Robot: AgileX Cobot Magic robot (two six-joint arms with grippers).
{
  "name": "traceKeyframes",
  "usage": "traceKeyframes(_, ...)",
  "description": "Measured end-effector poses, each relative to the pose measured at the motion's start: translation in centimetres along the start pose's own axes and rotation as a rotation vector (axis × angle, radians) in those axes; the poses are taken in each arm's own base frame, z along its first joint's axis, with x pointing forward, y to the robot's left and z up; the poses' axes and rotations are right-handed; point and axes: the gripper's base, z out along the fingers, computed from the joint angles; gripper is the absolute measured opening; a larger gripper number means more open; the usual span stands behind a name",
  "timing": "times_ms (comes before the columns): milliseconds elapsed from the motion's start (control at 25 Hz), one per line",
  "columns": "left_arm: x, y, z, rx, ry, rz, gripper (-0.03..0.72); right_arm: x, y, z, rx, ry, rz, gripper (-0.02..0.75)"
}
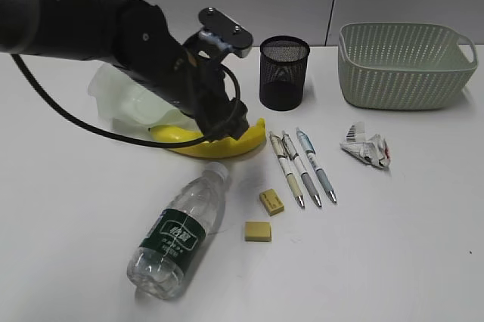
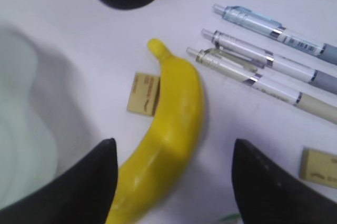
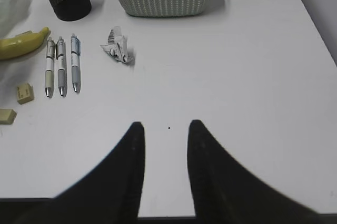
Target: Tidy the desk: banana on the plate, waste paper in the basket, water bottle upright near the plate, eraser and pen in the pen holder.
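The water bottle [image 1: 179, 230] lies on its side nearest the exterior camera, white cap pointing toward one o'clock, on the desk [image 1: 393, 246]. Just beyond it, at its two o'clock, sit two erasers [image 1: 258, 231], and past them three pens [image 1: 302, 167] side by side.

The left gripper [image 2: 174, 182] hangs over the banana [image 2: 168, 145] with its fingers [image 2: 79, 192] spread wide. In the left wrist view the fruit's thick end runs between the two fingers without visibly touching either, its stem pointing to twelve o'clock. The plate [image 1: 125, 99] lies at the banana's nine o'clock in the exterior view, mostly behind the arm.

The right gripper [image 3: 166, 145] hovers over bare desk, fingers parted a little and holding nothing. The waste paper [image 1: 366, 147] lies at five o'clock of the pen holder [image 1: 284, 72], in front of the basket [image 1: 405, 65].
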Motion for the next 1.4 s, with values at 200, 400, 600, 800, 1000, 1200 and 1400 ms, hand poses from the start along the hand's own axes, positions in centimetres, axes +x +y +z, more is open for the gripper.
traceKeyframes(200, -1.6, -0.7, 1.9, 0.017, 0.005, 0.145, 0.491, 0.0, 0.0, 0.0, 0.0, 0.0, 0.0, 0.237)
traceKeyframes(400, -1.3, -0.8, 4.3, 0.047, 0.083, 0.181, 0.478, 0.0, 0.0, 0.0, 0.0, 0.0, 0.0, 0.237)
traceKeyframes(600, -0.6, -0.8, 5.3, 0.048, 0.114, 0.211, 0.478, 0.0, 0.0, 0.0, 0.0, 0.0, 0.0, 0.237)
traceKeyframes(800, -0.4, -0.5, 6.1, 0.016, 0.115, 0.28, 0.477, 0.0, 0.0, 0.0, 0.0, 0.0, 0.0, 0.237)
traceKeyframes(1000, -0.2, -0.4, 6.5, 0.002, 0.114, 0.312, 0.477, 0.0, 0.0, 0.0, 0.0, 0.0, 0.0, 0.237)
traceKeyframes(1200, 0.5, -0.5, 7.4, 0.011, 0.142, 0.317, 0.449, 0.0, 0.0, 0.0, 0.0, 0.0, 0.0, 0.237)
traceKeyframes(1400, 0.6, -0.5, 7.5, 0.011, 0.143, 0.317, 0.342, 0.0, 0.0, 0.0, 0.0, 0.0, 0.0, 0.237)
